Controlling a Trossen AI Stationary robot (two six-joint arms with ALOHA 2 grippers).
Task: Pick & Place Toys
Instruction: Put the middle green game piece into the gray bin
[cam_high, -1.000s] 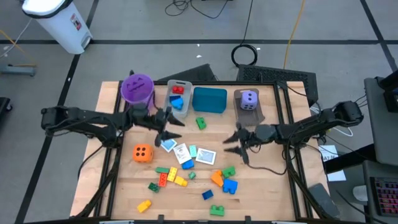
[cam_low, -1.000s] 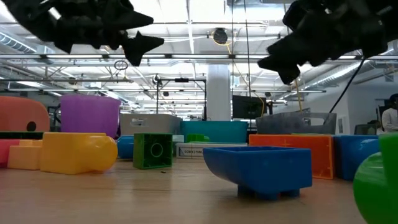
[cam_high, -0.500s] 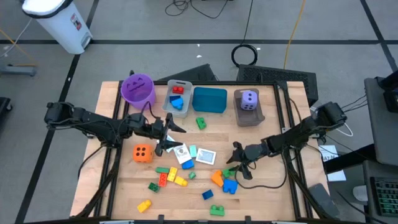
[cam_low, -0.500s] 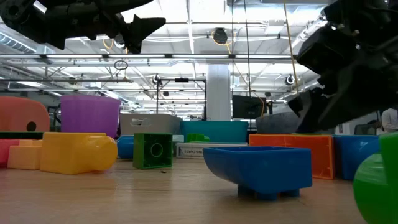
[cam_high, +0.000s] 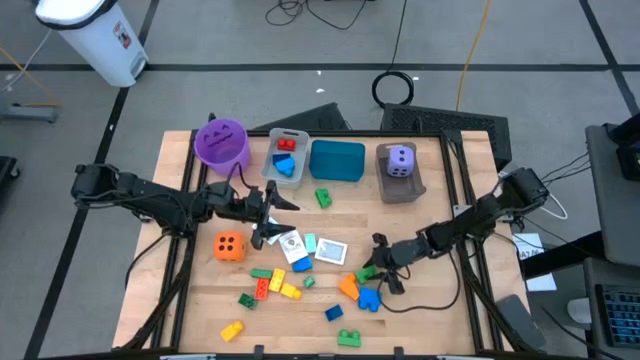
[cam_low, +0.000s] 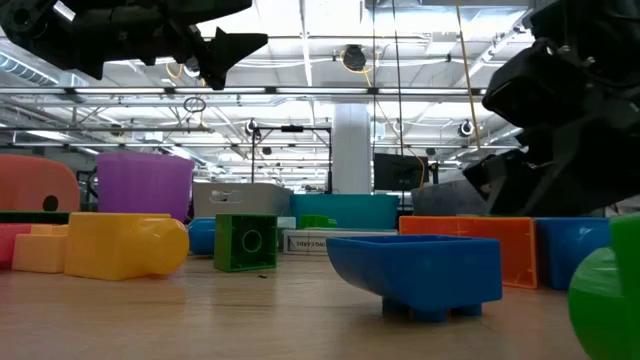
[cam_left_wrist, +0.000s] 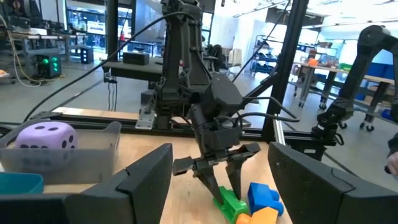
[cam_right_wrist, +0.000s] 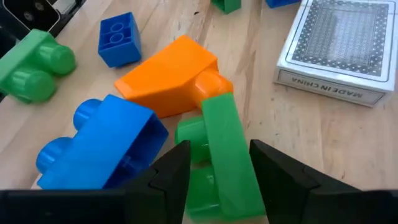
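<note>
Reaching down at the front of the table, the right gripper (cam_high: 376, 272) has its two dark fingers (cam_right_wrist: 171, 177) standing apart on either side of a green brick (cam_right_wrist: 221, 158), not yet pressed against it as far as the wrist view shows. So the step in hand looks like the grasp of this brick: placing is done, closing is not.

The green brick is the landmark. An orange brick (cam_right_wrist: 171, 74) touches it on its far side, and a blue brick (cam_right_wrist: 102, 149) lies just beside it, against the orange one. A smaller blue brick (cam_right_wrist: 118, 38) and a green two-knob piece (cam_right_wrist: 31, 65) lie near, farther out. A boxed pack of cards (cam_right_wrist: 339, 50) rests a little beyond the green brick, apart from it.

From above, more loose bricks lie to the left of the green brick toward the table's front edge, with white and blue cards (cam_high: 300, 245) just behind them. Farther left of the green brick the orange die (cam_high: 229, 245) sits alone. The left gripper (cam_high: 268, 215) hangs above the cards, jaws spread and empty.

Well behind the green brick, along the back of the table, stand the purple bucket (cam_high: 221, 142), a grey bin (cam_high: 272, 150) with a red and a blue piece inside, a teal bin (cam_high: 337, 161), and a brown bin (cam_high: 400, 188) holding the purple die (cam_high: 400, 161).

The next move, I judge, calls for the fingers to close squarely on the green brick and lift straight up, so the touching orange brick is not dragged along, then carry it back to a bin.
</note>
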